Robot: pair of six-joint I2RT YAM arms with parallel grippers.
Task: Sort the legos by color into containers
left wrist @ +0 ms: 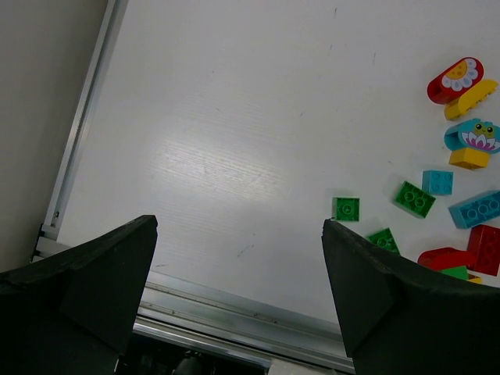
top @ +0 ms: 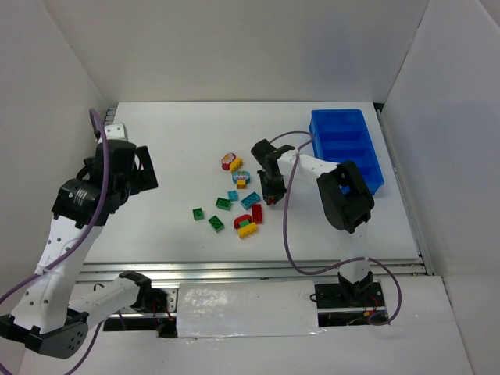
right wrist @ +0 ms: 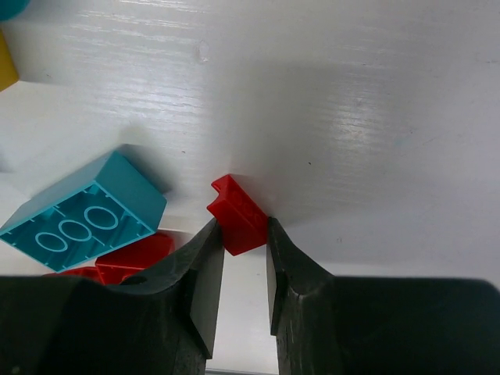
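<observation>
White table (top: pixel 172 141) holds legos (top: pixel 250 200) between 3 white walls (top: pixel 234 47).

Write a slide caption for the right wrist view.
Right tool shut on a small red lego, beside a teal lego with its underside showing, on the white table.

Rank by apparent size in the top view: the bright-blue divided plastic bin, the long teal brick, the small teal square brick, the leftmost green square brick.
1. Bright-blue divided plastic bin, far largest.
2. Long teal brick.
3. Small teal square brick and leftmost green square brick: too alike to rank.
</observation>
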